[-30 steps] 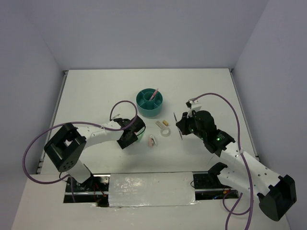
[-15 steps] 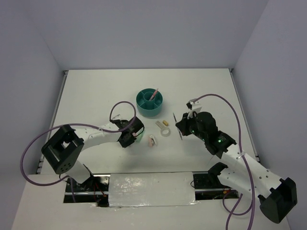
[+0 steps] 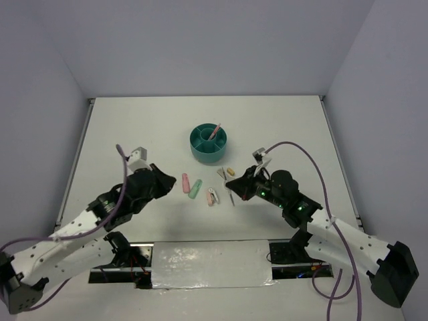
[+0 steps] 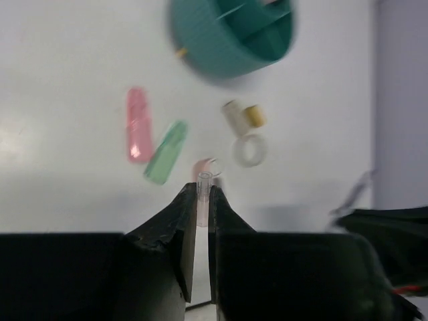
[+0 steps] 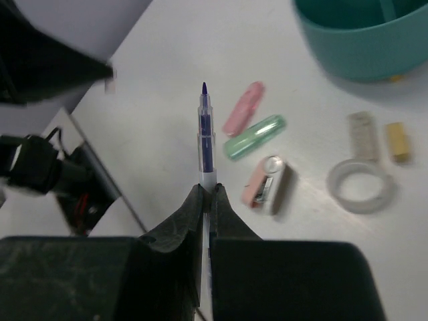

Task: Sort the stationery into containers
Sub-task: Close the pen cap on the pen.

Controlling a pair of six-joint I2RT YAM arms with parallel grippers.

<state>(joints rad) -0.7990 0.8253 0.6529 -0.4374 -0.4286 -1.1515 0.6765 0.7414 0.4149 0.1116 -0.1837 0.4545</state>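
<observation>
The teal organiser (image 3: 208, 148) stands mid-table with a pink pen (image 3: 214, 130) in its central cup. In front of it lie a pink capsule (image 3: 185, 182), a pale-green capsule (image 3: 195, 188), a pink-white clip (image 3: 212, 197) and a yellowish piece (image 3: 231, 172). The clear tape ring (image 5: 361, 186) shows in both wrist views. My left gripper (image 3: 164, 180) hangs left of the capsules, shut on a small clear tube (image 4: 204, 194). My right gripper (image 3: 239, 189) hovers right of the clip, shut on the thin grey pen (image 5: 206, 134), whose blue tip points away from the jaws.
A small whitish block (image 5: 362, 134) lies beside the yellowish piece. A shiny plate (image 3: 207, 264) and dark openings run along the table's near edge. Purple cables loop from both arms. Walls close in the table on three sides.
My left arm has risen, uncovering the two capsules, its jaws closed on the clear tube. My right gripper has moved left with the pen.
</observation>
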